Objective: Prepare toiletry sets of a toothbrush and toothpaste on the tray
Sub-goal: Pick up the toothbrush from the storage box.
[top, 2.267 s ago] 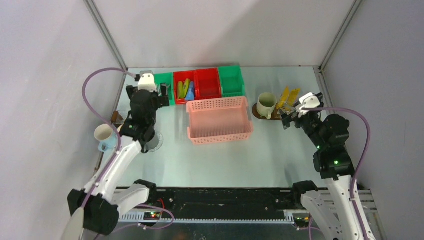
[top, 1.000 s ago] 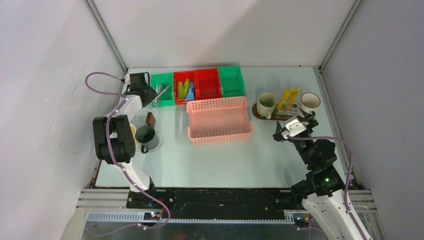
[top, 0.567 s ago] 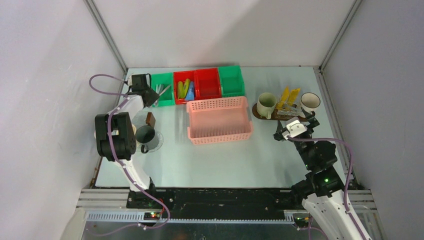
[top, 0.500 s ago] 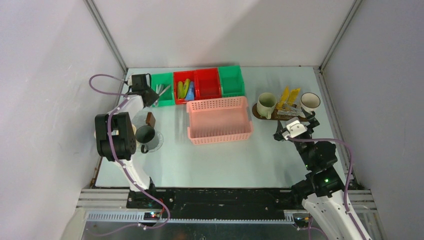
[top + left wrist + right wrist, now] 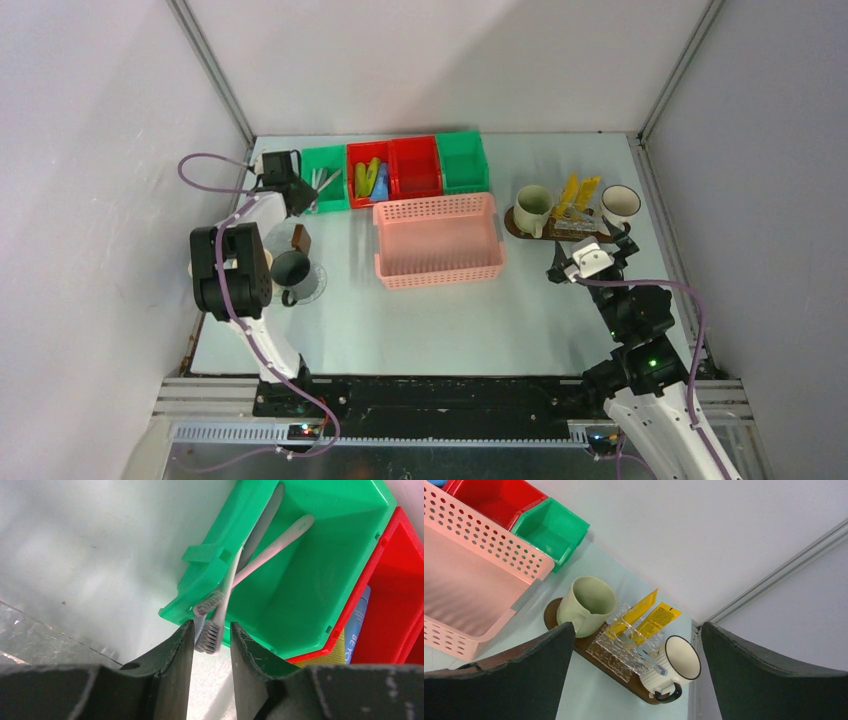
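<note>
The left jaws, narrower than a second ago, are closing round a toothbrush head at the green bin's corner, a firm grip being impossible to tell, while the right jaws are waiting wide open near the tray, so another set's brush is likely being fetched.

Green bin, red bin, pink lattice basket, yellow tubes

I see a glossy green plastic bin, pale smooth plastic brushes, a matt pink plastic basket, shiny glazed mugs, a dark wooden tray, glossy tubes, a clear ribbed holder and a smooth, faintly reflective table.
</note>
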Controlling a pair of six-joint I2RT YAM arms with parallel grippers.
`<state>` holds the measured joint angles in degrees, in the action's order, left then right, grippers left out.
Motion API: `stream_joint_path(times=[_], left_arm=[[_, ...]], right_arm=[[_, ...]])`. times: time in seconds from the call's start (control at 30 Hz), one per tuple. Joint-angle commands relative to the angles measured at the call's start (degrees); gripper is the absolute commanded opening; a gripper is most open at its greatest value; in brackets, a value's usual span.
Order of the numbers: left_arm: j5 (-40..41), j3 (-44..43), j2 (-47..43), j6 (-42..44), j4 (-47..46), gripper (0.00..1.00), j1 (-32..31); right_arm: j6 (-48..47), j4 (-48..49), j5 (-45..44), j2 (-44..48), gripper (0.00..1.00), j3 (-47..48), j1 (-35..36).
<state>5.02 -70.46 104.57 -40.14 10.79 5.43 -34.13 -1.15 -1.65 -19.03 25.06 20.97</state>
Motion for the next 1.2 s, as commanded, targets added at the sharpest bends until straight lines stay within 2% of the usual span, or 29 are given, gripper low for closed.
stream_joint_path(times=[0.0,0.1,0.3,0.43,0.63,0.87,1.17], left_arm=[[-1.34,1.01,0.98,-1.3,-2.39,0.36,0.84],[-2.09,1.31,0.93,-1.44,-2.97,0.3,0.98],[-2.49,2.3,-1.9,-1.39,-3.77,0.12,1.06],[-2.72,3.02,-4.6,-0.99,-3.65,0.06,0.95],[-2.64,3.15,-7.47,0.99,-2.06,0.01,0.97],[-2.15,4.42,-12.67,3.47,-0.53,0.0,1.06],[-2.16,6.81,-23.43,8.23,1.82,0.0,0.78]], right_arm=[[-0.29,2.86,-0.68,0.57,1.0,-0.16,0.47],[-0.31,2.86,-0.72,0.65,0.99,-0.18,0.45],[-0.34,3.09,-0.9,0.82,0.99,-0.19,0.47],[-0.38,3.13,-0.65,0.9,0.99,-0.19,0.51],[0.07,3.14,-0.06,1.31,0.99,-0.14,0.61],[0.84,2.5,0.88,1.37,0.99,0.74,0.75],[4.18,0.12,8.17,-1.6,0.99,4.64,0.83]])
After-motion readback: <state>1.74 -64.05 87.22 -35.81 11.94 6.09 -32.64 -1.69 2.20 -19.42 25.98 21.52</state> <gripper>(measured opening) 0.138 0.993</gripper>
